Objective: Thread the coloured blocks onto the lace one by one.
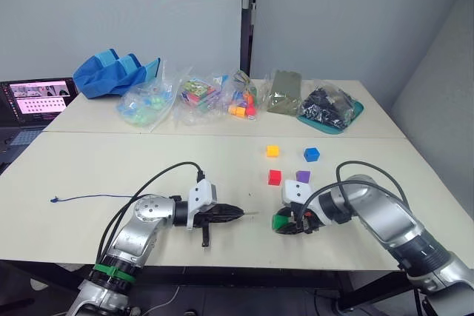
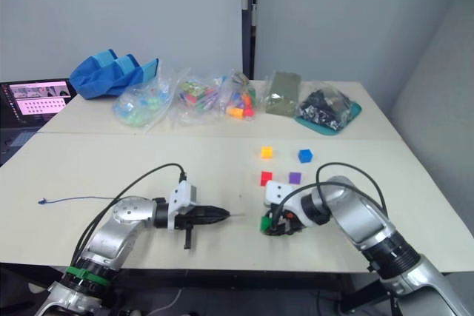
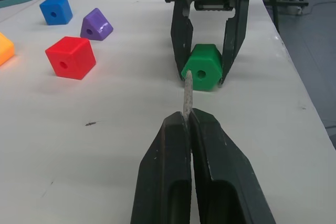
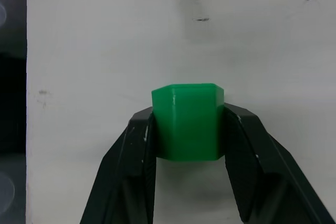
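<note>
Left wrist view shows the left gripper (image 3: 190, 116) with both black fingers pressed together on the stiff pale needle-like tip (image 3: 187, 94) of the thin dark-blue lace (image 1: 92, 197), which projects straight ahead of the fingertips. Directly beyond that tip sits the small green plastic block (image 3: 202, 66), clamped between the two black fingers of the right gripper (image 3: 206, 74) and resting on the pale table (image 1: 148, 160); its bore faces the needle, with the tip near the hole but not yet inside. Judged from this, no block is threaded yet: the green one is being presented for insertion, and four remain. Ahead of and to the side of the right gripper lie the red cube (image 1: 275, 177) and the purple block (image 1: 302, 177), close together, with the yellow-orange cube (image 1: 272, 151) and the blue cube (image 1: 311, 155) further out. The lace trails away behind the left gripper across the table to its small knot (image 1: 54, 200). Well beyond the blocks, clear plastic bags of mixed toy pieces (image 1: 200, 98), a blue fabric bag (image 1: 115, 72) and a laptop (image 1: 37, 98) stand apart from the work zone. Nothing obstructs the path between tip and bore; alignment is the likely difficulty.
</note>
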